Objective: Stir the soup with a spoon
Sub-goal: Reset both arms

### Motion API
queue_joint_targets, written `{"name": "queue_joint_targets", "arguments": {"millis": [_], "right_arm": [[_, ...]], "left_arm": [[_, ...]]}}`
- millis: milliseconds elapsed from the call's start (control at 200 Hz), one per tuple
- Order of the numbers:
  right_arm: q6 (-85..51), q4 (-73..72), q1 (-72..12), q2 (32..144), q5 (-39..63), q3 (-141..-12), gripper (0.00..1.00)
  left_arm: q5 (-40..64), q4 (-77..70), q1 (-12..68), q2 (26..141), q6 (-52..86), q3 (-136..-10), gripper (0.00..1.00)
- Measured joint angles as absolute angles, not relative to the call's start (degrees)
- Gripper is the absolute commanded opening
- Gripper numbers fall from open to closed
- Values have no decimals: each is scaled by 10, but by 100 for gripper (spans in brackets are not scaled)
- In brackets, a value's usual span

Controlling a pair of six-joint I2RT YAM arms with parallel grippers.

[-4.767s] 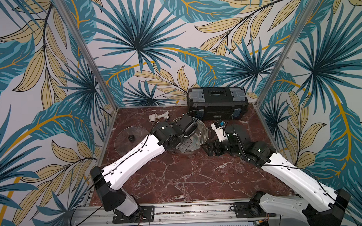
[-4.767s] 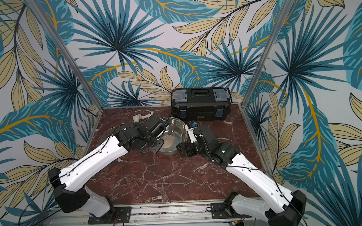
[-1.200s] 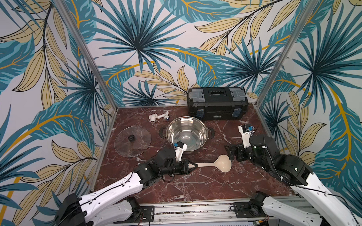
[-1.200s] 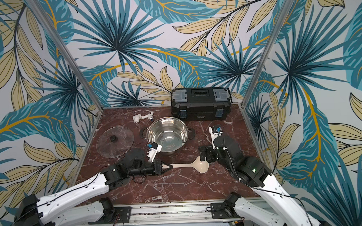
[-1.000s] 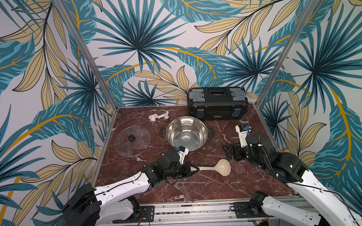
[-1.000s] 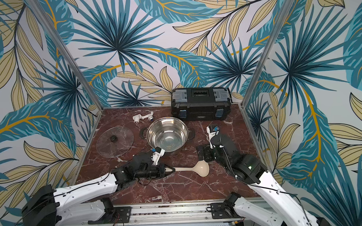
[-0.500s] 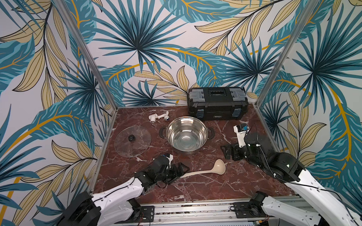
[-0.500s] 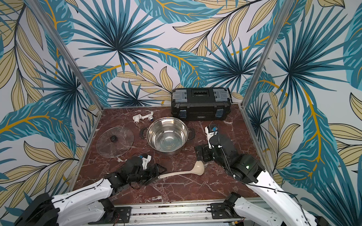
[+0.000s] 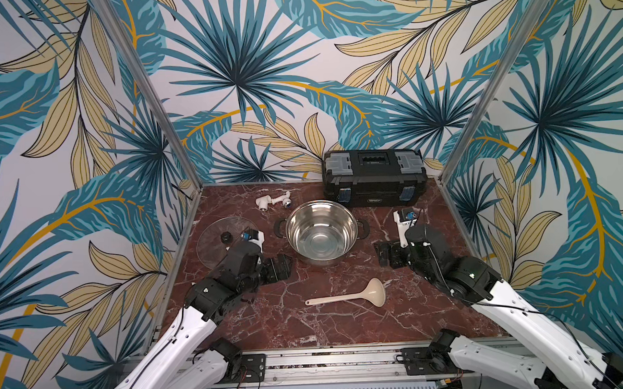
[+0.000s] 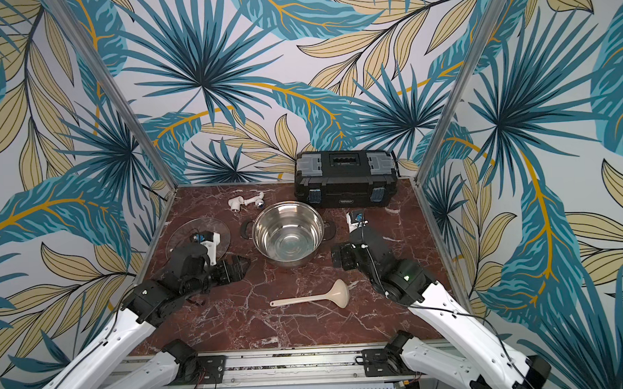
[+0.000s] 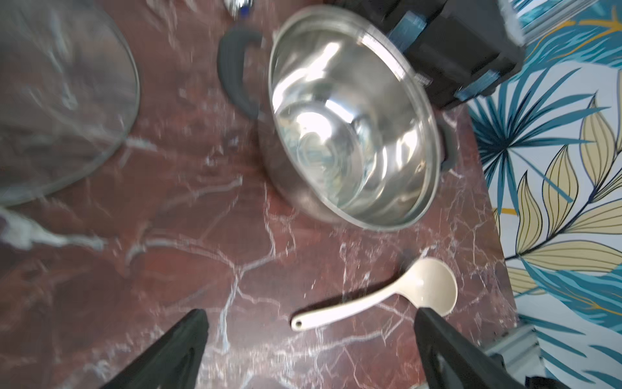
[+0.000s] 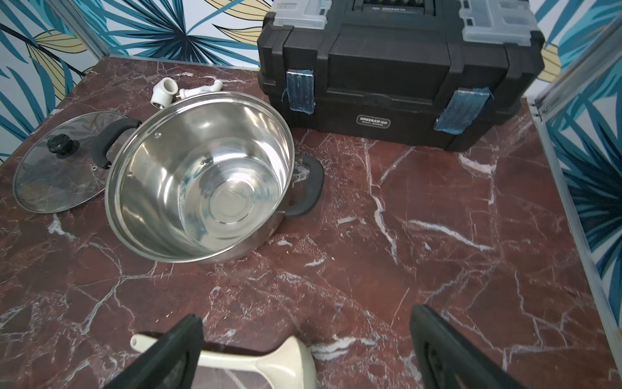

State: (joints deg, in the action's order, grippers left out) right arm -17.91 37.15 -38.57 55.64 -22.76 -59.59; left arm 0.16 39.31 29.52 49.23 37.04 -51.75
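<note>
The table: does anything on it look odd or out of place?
Nothing is spilled or broken. Oddities: the pot is empty, with no soup; the spoon lies unheld in front of it; a white pipe fitting and toolbox sit among cookware.

The black toolbox bears a small front plate lettered "GRE…", the rest too blurred to read.

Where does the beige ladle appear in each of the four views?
Top view: ladle on the table, nearer the robot than the pot.
Top view: ladle in the same place.
Left wrist: ladle between pot and left pincer.
Right wrist: ladle partly behind a finger of the right pincer.
Shared landmark: the pot.
</note>
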Motion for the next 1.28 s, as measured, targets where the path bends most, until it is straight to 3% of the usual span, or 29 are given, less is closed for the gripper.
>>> {"name": "queue_joint_targets", "arguments": {"millis": [240,366,526,726,1027,1282], "right_arm": [[-59,178,-352,586,-316,-527,99],[6,66,-244,590,-310,-463,100],[29,-46,-109,624,-303,-393,100],[25,-197,-63,702,-243,-271,100],[15,-462,-57,854,-163,-222,100],[10,-488,-41,868,-119,-222,100]], "left_arm": [[-107,286,291,538,199,-605,100],[-182,190,253,545,121,-565,100],[-223,84,123,561,100,-423,100],[-225,-22,28,667,94,-291,100],[-152,-272,22,837,33,-280,100],[-59,-422,26,881,-20,-240,100]]}}
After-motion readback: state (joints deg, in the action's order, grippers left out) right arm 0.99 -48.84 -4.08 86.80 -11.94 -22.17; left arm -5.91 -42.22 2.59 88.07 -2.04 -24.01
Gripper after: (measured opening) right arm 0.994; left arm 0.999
